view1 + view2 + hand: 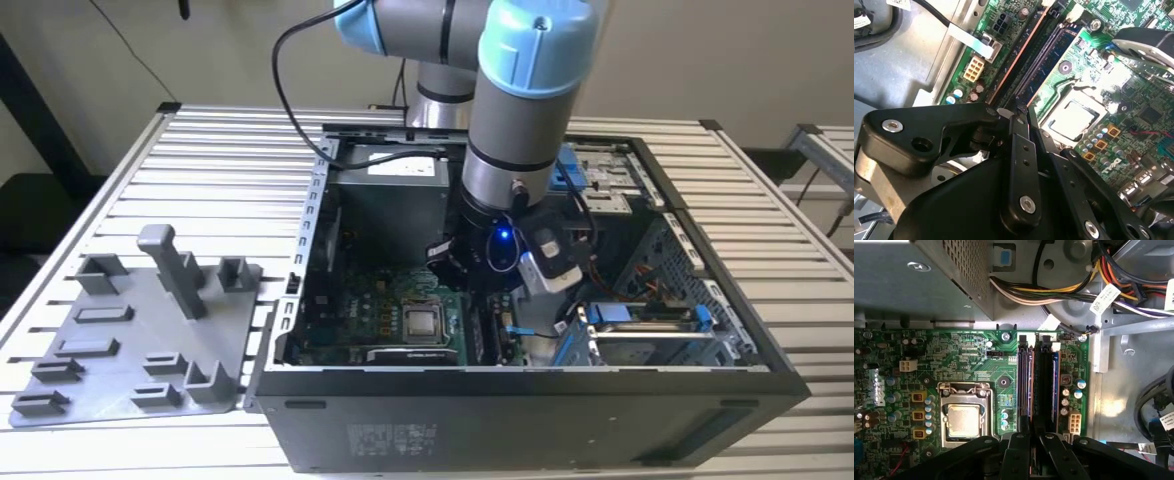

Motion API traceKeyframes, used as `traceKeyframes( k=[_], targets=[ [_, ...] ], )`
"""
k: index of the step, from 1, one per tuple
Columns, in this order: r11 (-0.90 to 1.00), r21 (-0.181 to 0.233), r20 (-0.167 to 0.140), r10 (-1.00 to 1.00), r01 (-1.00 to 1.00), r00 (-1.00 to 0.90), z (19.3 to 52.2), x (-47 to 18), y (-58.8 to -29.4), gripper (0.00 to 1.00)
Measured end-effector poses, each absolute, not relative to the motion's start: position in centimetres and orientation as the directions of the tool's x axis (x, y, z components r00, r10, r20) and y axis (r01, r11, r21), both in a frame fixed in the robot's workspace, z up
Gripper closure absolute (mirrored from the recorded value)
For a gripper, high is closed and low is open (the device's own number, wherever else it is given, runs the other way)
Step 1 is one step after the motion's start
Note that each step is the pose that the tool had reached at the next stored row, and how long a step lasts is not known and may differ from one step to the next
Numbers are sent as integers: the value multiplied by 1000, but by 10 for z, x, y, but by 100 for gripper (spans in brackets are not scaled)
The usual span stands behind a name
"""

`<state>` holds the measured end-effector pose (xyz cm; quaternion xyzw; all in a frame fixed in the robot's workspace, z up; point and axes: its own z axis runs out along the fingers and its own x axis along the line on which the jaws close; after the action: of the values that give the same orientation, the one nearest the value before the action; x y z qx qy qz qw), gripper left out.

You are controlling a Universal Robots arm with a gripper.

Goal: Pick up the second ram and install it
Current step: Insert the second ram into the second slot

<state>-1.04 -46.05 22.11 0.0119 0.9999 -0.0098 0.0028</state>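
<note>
Gripper (1033, 437) jaws look pinched nearly shut on the second ram (1043, 385), which stands in its slot on the motherboard (969, 355). If it's tilted or off the notch, pushing down could jam it or crack the slot.

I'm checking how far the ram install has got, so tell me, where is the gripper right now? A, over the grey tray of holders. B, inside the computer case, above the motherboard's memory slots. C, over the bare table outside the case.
B: in the first wrist view the gripper sits just over the memory slots of the motherboard, and the exterior view shows the arm reaching down into the computer case.
</note>
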Motion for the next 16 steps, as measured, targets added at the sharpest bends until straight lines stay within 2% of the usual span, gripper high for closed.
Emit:
traceKeyframes(
  k=[16],
  targets=[
    [1000, -20, -6, 1, 1, -1000, 218, -10, -461, 86]
  ],
)
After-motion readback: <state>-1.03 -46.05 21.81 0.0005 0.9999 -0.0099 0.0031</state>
